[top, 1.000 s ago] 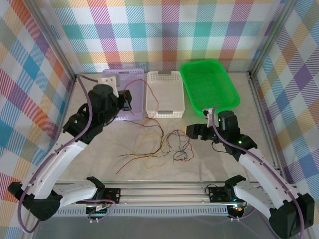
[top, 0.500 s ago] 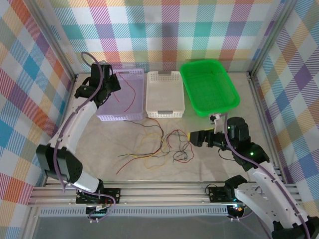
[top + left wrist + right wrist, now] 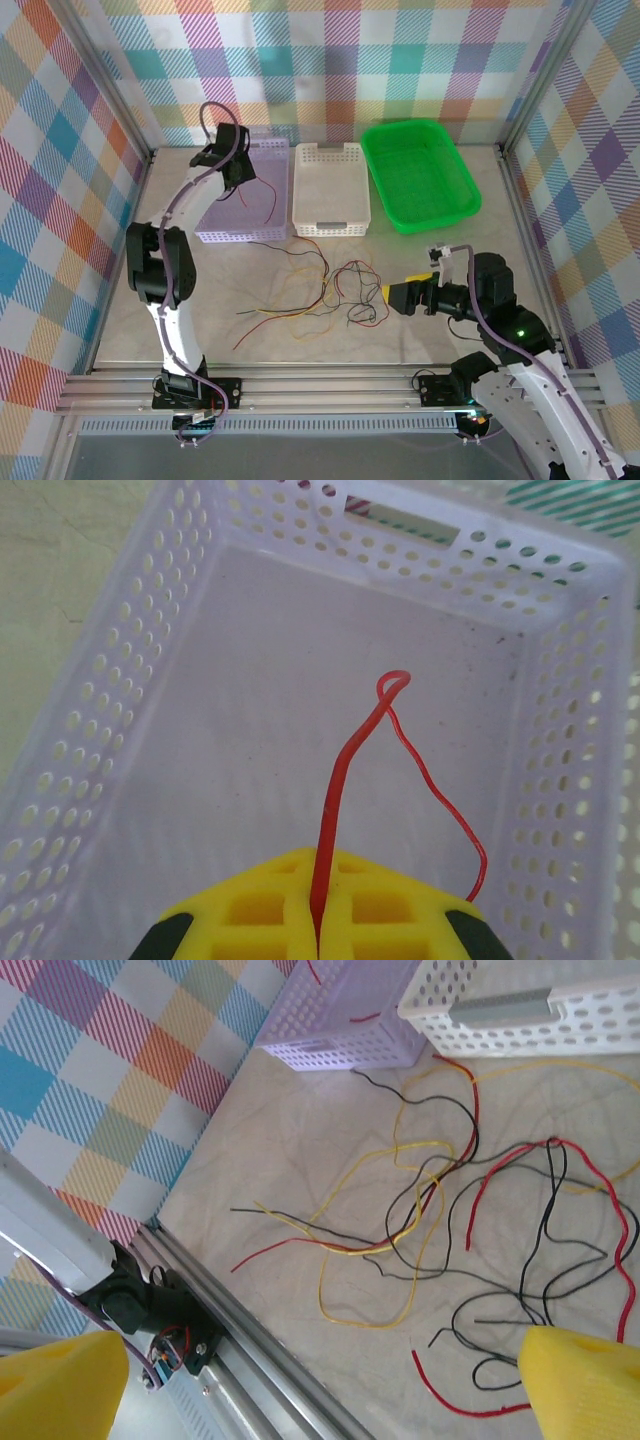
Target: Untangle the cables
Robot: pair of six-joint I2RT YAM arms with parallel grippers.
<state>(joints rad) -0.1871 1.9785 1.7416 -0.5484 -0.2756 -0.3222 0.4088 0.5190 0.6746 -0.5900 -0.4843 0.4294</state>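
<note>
A loose tangle of thin red, yellow and black cables (image 3: 335, 290) lies on the table in front of the baskets, and the right wrist view sees the cables (image 3: 440, 1200) from close by. My left gripper (image 3: 238, 165) hangs over the lilac basket (image 3: 215, 228), shut on one red cable (image 3: 271, 198). In the left wrist view that red cable (image 3: 345, 770) rises from the closed yellow jaws of the left gripper (image 3: 321, 865), loops and trails down to the right inside the lilac basket (image 3: 400, 510). My right gripper (image 3: 397, 296) stands open just right of the tangle, its yellow fingers (image 3: 60, 1385) wide apart and holding nothing.
A white basket (image 3: 330, 190) stands beside the lilac one, and a green tray (image 3: 420, 175) is at the back right. An aluminium rail (image 3: 320, 385) runs along the table's near edge. Checked walls close off the left, right and back.
My left arm has come down lower over the lilac basket, carrying the red cable. My right gripper has opened wider and drawn back toward the near right.
</note>
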